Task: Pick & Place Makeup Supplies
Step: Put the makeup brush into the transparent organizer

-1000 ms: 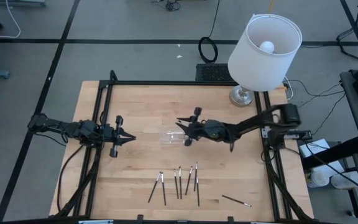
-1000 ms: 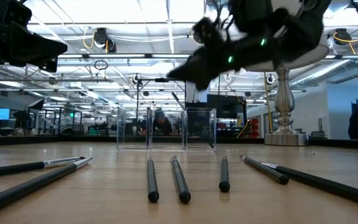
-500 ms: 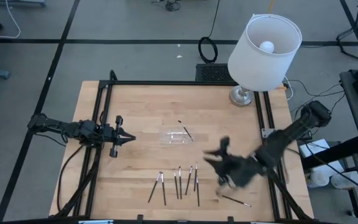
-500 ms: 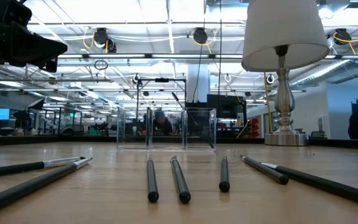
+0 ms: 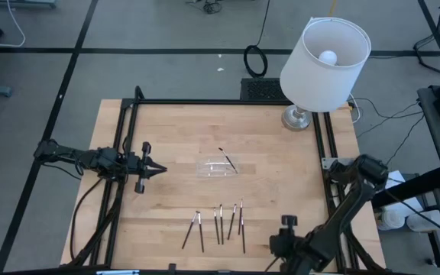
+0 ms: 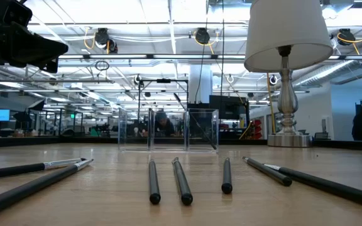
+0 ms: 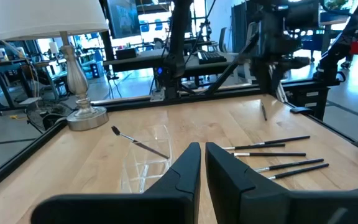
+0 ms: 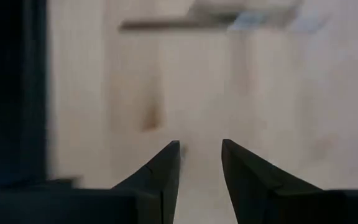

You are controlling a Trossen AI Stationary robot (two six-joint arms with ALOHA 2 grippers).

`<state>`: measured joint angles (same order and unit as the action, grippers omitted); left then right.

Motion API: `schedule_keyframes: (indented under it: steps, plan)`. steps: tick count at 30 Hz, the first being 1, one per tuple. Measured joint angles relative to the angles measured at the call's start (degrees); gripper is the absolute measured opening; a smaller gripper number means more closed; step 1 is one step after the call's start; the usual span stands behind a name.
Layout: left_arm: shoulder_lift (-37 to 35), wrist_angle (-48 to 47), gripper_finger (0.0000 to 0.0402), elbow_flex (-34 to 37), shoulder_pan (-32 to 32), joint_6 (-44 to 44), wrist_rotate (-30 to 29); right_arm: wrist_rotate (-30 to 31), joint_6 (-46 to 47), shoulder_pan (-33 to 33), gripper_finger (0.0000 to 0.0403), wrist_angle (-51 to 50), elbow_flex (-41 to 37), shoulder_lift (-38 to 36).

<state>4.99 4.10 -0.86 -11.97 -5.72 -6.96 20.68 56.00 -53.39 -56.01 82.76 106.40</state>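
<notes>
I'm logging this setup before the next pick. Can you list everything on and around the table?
table: one, pale wood, black frame, centre.
lamp: one, white shade, silvery base, far right corner.
cable loop: one, black, on the floor beyond the table.
clear tray: one, transparent, mid-table.
stick on tray: one, dark, resting across the tray.
row of sticks: about seven, dark with pale ends, near edge.
left gripper: shut, empty, left of the tray.
right gripper: open, empty, low at the near right edge.

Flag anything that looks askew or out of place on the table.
One makeup stick leans tilted across the clear tray, one end poking past its rim. The other sticks lie loose on the table.
</notes>
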Motion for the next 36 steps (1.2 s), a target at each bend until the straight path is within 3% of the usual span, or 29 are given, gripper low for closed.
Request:
schedule_keyframes:
  steps: [10, 17, 29, 36]
  plan:
    - [0.0, 0.0, 0.0031, 0.0, 0.0, 0.0, 0.0, -20.71, 13.15, 0.07, 0.011, -2.54, -0.11, 1.67]
    - [0.0, 0.0, 0.0031, 0.0, 0.0, 0.0, 0.0, -22.2, 15.36, 0.46, 0.011, 1.86, -2.52, 1.65]
    - [0.0, 0.0, 0.0031, 0.0, -0.01, 0.0, 0.0, -25.57, 18.95, 0.26, 0.0108, 16.73, -15.8, 1.16]
    - [0.0, -0.02, 0.0031, 0.0, -0.02, 0.0, 0.0, -24.2, 16.85, 1.18, 0.0062, 18.24, -21.33, 1.16]
